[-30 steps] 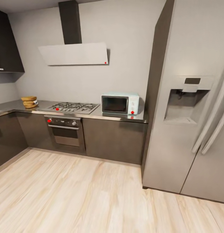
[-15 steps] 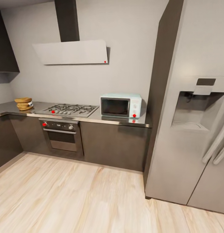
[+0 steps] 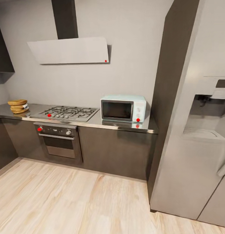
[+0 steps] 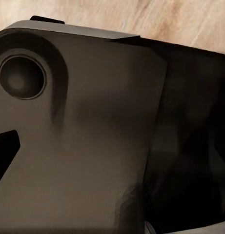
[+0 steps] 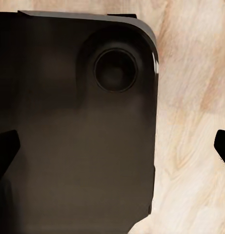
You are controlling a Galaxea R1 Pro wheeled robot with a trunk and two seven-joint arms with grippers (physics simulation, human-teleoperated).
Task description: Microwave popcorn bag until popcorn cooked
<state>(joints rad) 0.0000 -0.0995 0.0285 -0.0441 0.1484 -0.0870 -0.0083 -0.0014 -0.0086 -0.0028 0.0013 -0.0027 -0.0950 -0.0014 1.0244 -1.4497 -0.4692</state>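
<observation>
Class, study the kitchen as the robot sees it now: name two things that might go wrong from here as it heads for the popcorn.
1. The popcorn bag sits at the countertop's far end, beyond the gas hob; carrying it to the microwave may mean passing over the grates.
2. The microwave door looks shut, so it probably needs opening first, and the fridge stands close beside it, which could cramp an arm.

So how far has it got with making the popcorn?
Nothing looks done yet. The popcorn bag sits on the countertop at the far left, beyond the hob. The microwave stands at the other end with its door shut. In hand: the robot faces the kitchen from across the floor. Left: fetching, loading, heating.
</observation>
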